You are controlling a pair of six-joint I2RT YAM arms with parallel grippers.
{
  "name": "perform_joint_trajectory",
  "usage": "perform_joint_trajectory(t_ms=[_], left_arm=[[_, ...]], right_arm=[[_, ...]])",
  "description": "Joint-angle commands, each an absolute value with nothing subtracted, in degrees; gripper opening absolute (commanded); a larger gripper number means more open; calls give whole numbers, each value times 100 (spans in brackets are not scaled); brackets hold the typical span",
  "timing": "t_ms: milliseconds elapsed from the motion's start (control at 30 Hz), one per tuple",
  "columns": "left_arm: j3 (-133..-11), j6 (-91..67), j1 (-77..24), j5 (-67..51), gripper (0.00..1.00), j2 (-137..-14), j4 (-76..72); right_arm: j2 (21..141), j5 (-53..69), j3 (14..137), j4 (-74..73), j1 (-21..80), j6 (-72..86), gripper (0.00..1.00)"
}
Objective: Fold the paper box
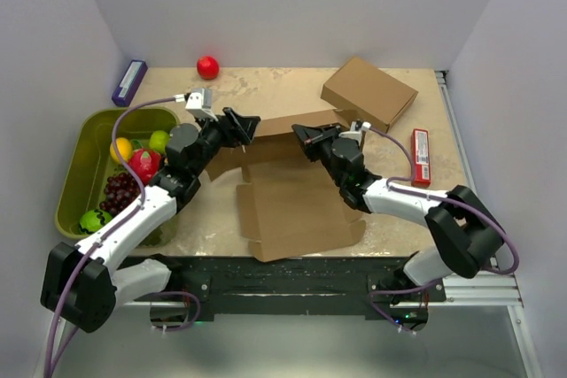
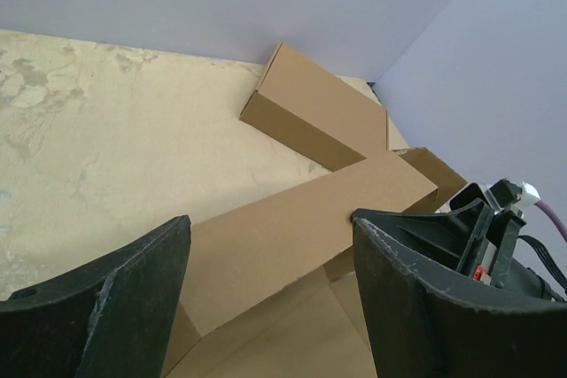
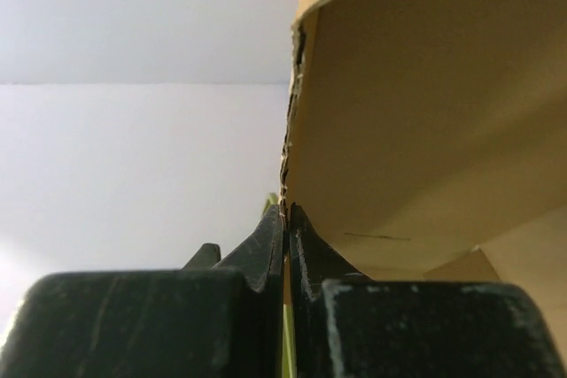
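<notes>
The paper box [image 1: 292,205] is a brown creased cardboard sheet lying flat in the middle of the table, with its back flap raised. My left gripper [image 1: 251,123] is open at the flap's left end. In the left wrist view its jaws [image 2: 270,219] stand wide apart, and the raised flap [image 2: 292,227] shows between them, untouched. My right gripper [image 1: 299,134] is shut on the flap's front edge. In the right wrist view the fingers [image 3: 285,219] pinch the thin cardboard edge, and the flap's inner face [image 3: 425,112] rises at the right.
A second, formed brown carton [image 1: 368,93] lies at the back right and shows in the left wrist view [image 2: 319,117]. A red box [image 1: 421,156] lies at the right. A green bin [image 1: 73,174] of fruit stands at the left. A red ball [image 1: 207,66] and a purple box [image 1: 129,82] lie at the back.
</notes>
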State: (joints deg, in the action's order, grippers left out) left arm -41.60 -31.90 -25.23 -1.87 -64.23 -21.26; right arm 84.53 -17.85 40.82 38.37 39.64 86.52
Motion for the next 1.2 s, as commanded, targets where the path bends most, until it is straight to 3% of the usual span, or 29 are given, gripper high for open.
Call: perform_joint_trajectory(t_ms=[0, 367, 700, 933, 1167], left_arm=[[-4351, -3146, -2487, -281, 77, -6513, -2013], [-3683, -3621, -2514, -334, 71, -6636, -2522], [-3331, -3560, -2918, 457, 70, -6310, -2444], [-3366, -3639, -2953, 396, 68, -6583, -2408], [-3481, -3683, -2953, 211, 50, -6899, -2584]], right_arm=[[8596, -1732, 3894, 5088, 3920, 8227, 0], [8675, -1731, 2998, 6143, 3911, 7400, 0], [8604, -1820, 2769, 6205, 3911, 7251, 0], [8684, -1740, 2786, 6284, 3911, 7251, 0], [8692, -1723, 2751, 6275, 3911, 7268, 0]])
